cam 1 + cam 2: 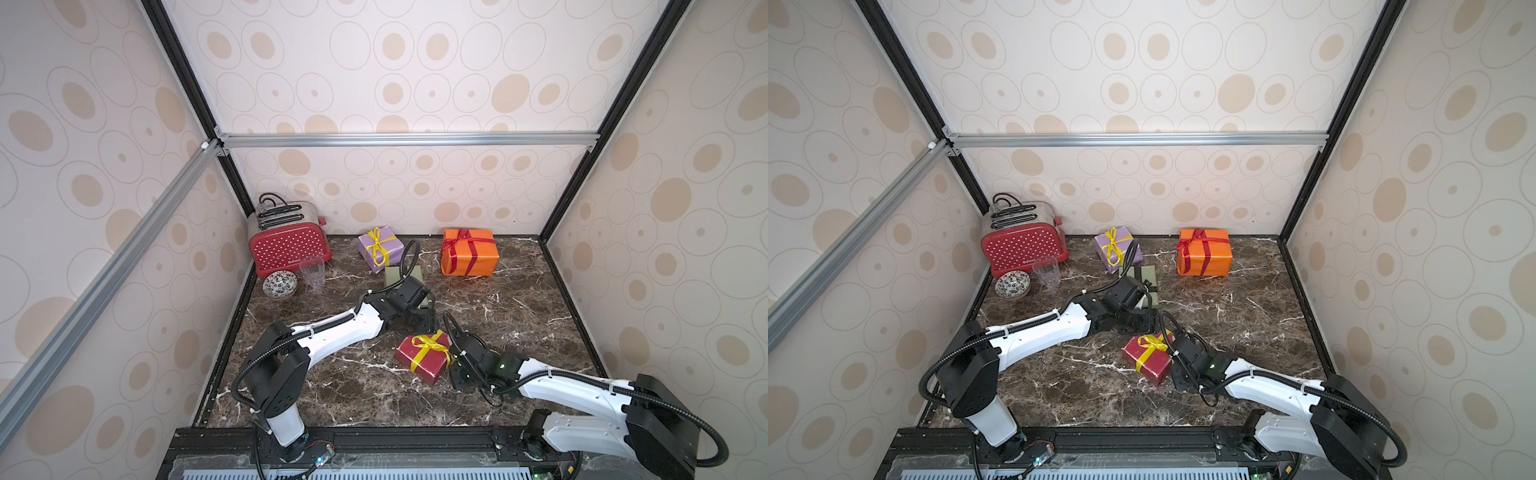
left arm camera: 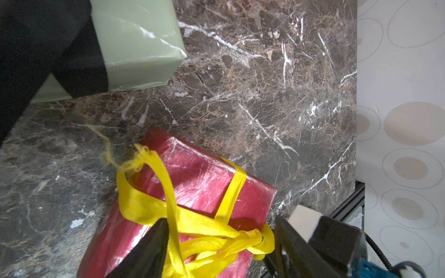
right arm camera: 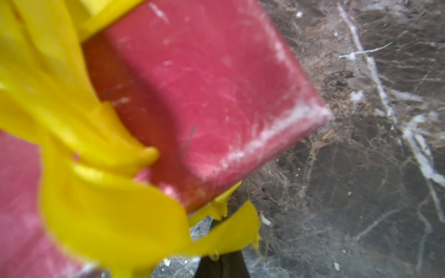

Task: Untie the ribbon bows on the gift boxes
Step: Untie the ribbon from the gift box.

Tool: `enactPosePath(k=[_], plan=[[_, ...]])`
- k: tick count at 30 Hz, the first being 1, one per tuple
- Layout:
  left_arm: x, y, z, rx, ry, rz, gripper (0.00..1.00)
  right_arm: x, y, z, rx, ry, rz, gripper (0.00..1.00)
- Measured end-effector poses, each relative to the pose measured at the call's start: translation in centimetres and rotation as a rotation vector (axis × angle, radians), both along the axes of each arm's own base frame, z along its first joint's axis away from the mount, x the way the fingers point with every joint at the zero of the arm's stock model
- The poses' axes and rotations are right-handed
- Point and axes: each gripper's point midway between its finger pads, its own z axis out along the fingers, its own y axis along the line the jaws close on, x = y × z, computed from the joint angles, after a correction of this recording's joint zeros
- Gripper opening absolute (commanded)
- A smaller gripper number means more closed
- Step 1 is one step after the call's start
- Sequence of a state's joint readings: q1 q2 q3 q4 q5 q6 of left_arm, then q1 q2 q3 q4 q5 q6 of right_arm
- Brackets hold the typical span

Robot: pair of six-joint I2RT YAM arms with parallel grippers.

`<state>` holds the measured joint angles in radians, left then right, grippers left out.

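The left pincer gapes wide astride the crumpled yellow satin bow on the glossy dark red box; the right pincer pinches its tail.

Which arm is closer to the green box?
Left. The left arm ends beside the green box, jaws open over the red box. The right arm is past the red box, jaws shut on its yellow ribbon.
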<state>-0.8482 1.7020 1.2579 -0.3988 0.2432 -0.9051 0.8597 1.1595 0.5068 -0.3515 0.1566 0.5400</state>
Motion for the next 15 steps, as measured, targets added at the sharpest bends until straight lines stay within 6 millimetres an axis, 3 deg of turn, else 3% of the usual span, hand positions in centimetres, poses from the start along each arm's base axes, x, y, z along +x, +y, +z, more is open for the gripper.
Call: enactPosePath(k=[6,11,15], plan=[[-0.8,-0.4,-1.0,-0.028,0.036,-0.001,0.63,0.2,-1.4,-0.3,0.033,0.011,-0.066,0.0],[-2.5,-1.9,-0.9,-0.068,0.057,-0.055,0.46,0.4,-1.5,-0.3,0.054,0.021,-0.087,0.0],[-4.3,-2.5,-1.3,-0.079,0.066,-0.1,0.46,0.5,-1.4,-0.2,0.065,0.021,-0.088,0.0]])
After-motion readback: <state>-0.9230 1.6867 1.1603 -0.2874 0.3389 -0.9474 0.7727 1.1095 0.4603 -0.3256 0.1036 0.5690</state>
